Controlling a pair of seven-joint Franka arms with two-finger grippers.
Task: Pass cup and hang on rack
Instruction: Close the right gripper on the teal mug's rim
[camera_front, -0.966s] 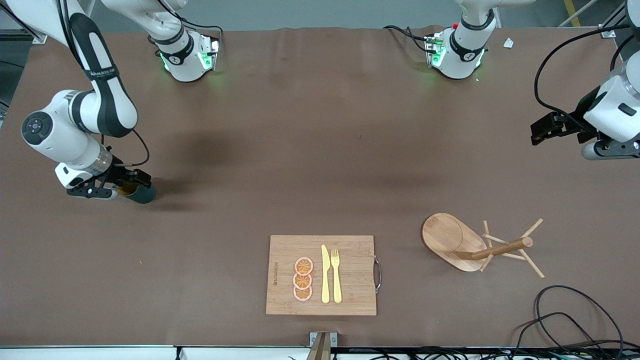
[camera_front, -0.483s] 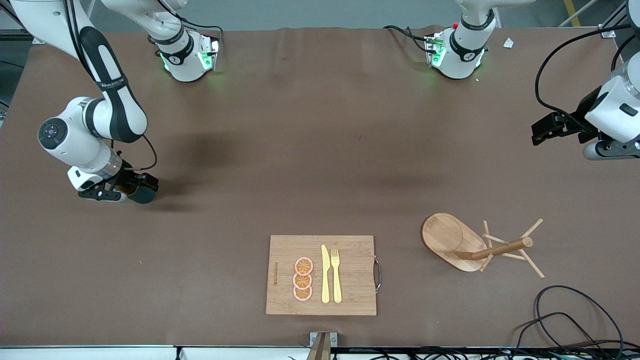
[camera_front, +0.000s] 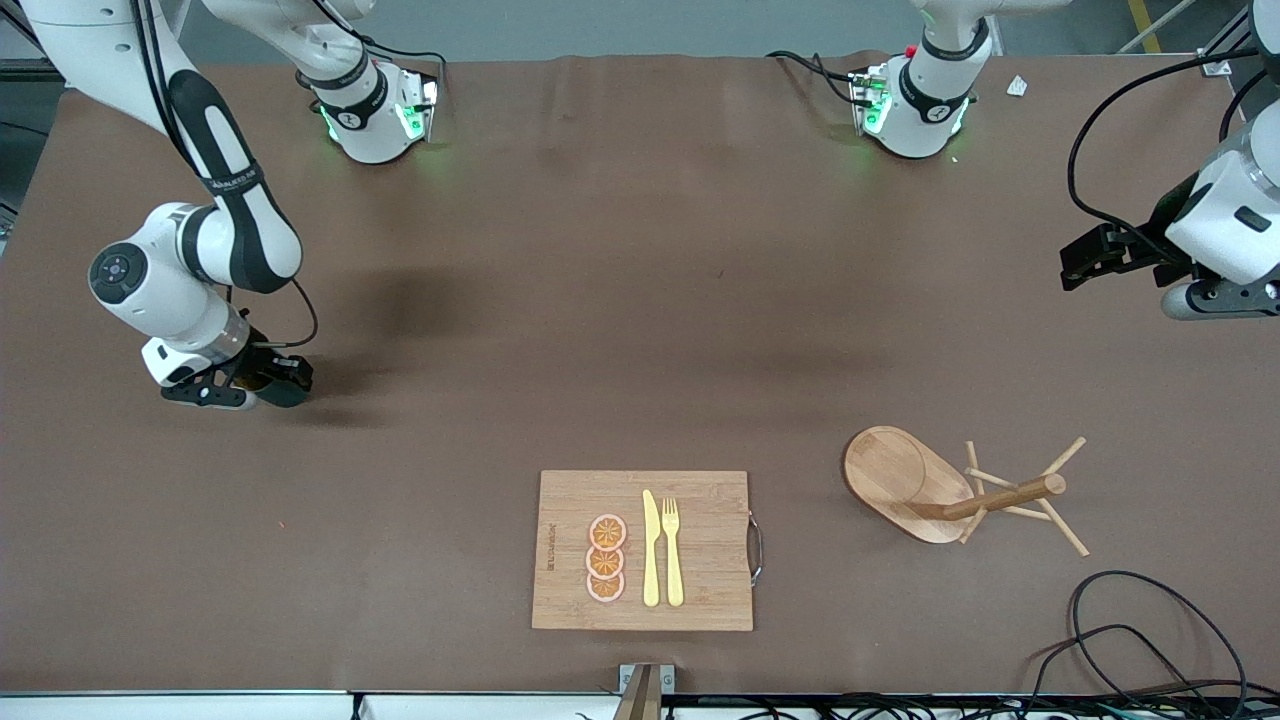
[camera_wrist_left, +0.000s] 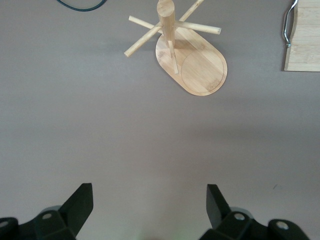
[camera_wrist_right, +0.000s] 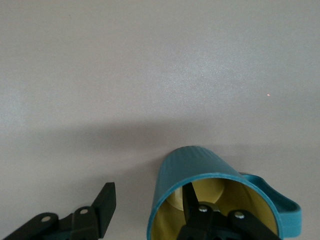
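Note:
The dark teal cup (camera_front: 288, 385) with its mustard-yellow inside (camera_wrist_right: 220, 200) is on the table at the right arm's end, its mouth turned toward my right gripper (camera_front: 262, 382). In the right wrist view my right gripper (camera_wrist_right: 150, 190) is open, one finger inside the cup and the other outside, with a gap to the wall. The cup's handle (camera_wrist_right: 287, 212) sticks out sideways. The wooden rack (camera_front: 905, 480) stands upright toward the left arm's end, also in the left wrist view (camera_wrist_left: 200, 65). My left gripper (camera_front: 1080, 262) (camera_wrist_left: 150, 200) is open and empty, held over bare table, waiting.
A bamboo cutting board (camera_front: 710, 560) with orange slices (camera_front: 606, 558), a yellow knife and a fork lies near the front edge in the middle. Its metal handle shows in the left wrist view (camera_wrist_left: 287, 22). Black cables (camera_front: 1130, 620) lie at the front corner near the rack.
My right arm has come down at the cup and its gripper has closed in on the cup's mouth. The cup has barely shifted. The left arm has stayed still.

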